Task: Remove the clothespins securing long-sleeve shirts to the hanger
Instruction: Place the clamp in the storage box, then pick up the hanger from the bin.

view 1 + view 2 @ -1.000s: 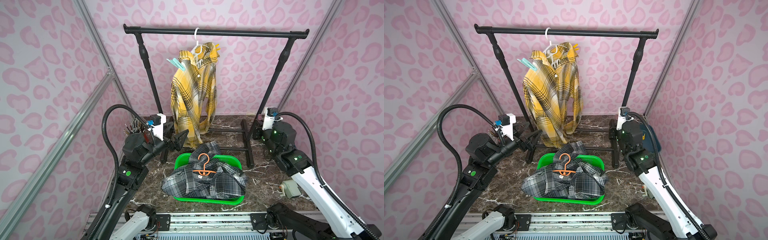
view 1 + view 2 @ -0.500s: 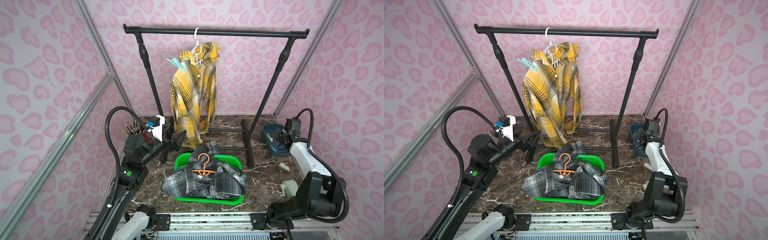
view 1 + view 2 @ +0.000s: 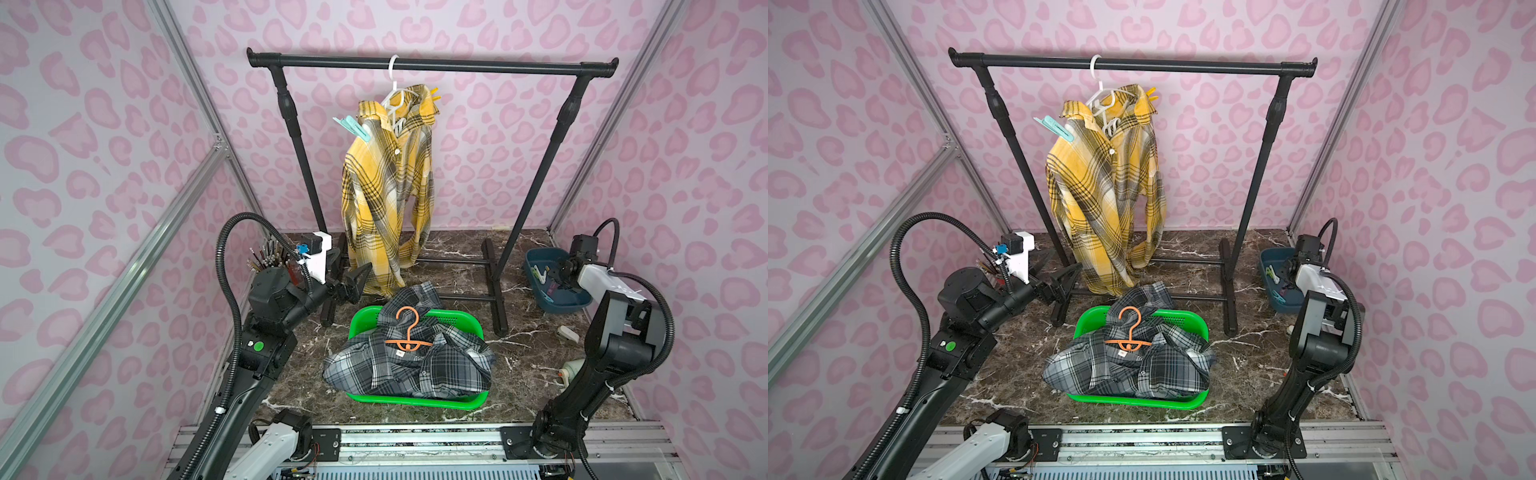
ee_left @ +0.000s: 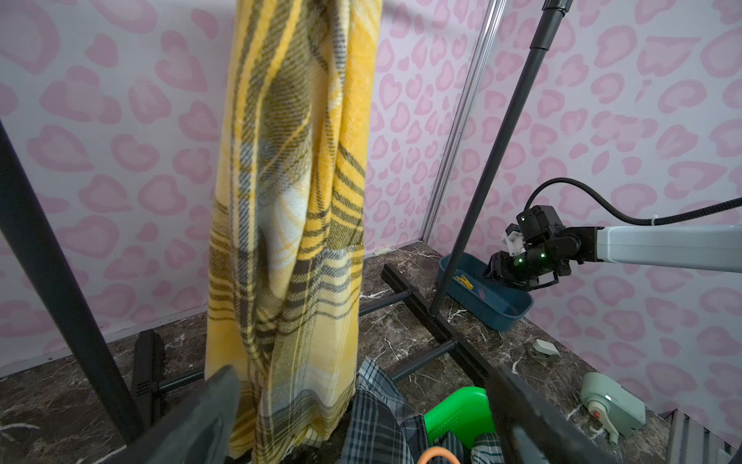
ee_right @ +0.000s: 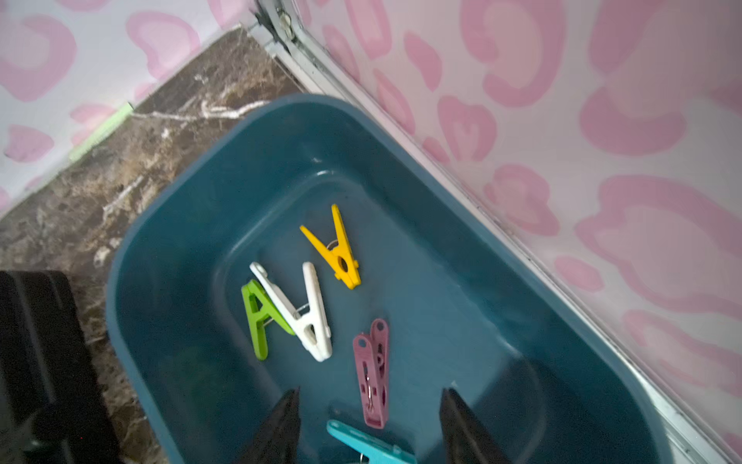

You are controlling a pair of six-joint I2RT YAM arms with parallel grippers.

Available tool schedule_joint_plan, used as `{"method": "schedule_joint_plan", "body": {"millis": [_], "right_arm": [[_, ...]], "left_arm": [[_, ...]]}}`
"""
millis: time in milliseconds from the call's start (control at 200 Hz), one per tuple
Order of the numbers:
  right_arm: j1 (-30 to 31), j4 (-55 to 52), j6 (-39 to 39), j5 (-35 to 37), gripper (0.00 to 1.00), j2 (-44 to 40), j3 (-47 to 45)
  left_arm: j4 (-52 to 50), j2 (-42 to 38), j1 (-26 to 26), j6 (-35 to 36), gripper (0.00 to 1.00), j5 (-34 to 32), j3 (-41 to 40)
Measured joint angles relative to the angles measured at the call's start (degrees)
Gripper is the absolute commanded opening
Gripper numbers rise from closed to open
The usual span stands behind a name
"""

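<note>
Your right claw (image 5: 371, 391) is released over the bin (image 5: 168, 209); the teal pin (image 5: 369, 444) at bottom centre looks free. Lift straight up before swinging to the mint pin (image 3: 351, 126), upper centre. Your left claw (image 4: 361, 371) is spread wide, empty.

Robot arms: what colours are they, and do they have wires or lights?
The left arm is black with a round green dot and a white block near the left claw. The right arm is black below, pale grey further out, with small green lights. A ribbed black hose loops over each. The right claw, like the left, has black pointed fingers.
</note>
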Motion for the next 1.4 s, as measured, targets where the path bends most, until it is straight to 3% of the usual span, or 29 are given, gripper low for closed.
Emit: {"method": "schedule_joint_plan", "body": {"millis": [205,350,555,755,915,1190,1400], "right_arm": [[2.4,0.6,-0.2,-1.7,0.71,-13.3,-4.2],[12.6,3.3,-0.1,-9.5,0.81,-28.3,-10.3],[28.9,4.7,1.1,-20.4,0.82,-40.8,-19.8],[44.9,7.7,2.0,-33.6,0.81,-40.9,-25.3],[54.2,11.3,5.6,-35.5,0.80,-36.5,-27.2],[58.9,20.4,11.3,-37.0,0.75,-29.4,-28.8],[60.4,26.8,13.3,-37.1,0.50,-25.3,-28.1]], "left_arm": [[-0.3,0.3,0.2,0.2,0.99,0.0,-0.1],[-0.2,0.5,0.5,0.1,0.99,0.0,-0.3],[-0.1,0.5,1.1,-0.6,0.99,-0.2,-1.0],[0.2,0.9,1.7,-1.1,0.99,0.0,-1.7],[0.5,1.1,1.9,-1.8,0.99,0.2,-1.8],[0.8,1.1,2.1,-1.8,0.99,0.5,-2.4],[1.0,1.0,2.1,-1.8,0.99,0.5,-2.5]]}}
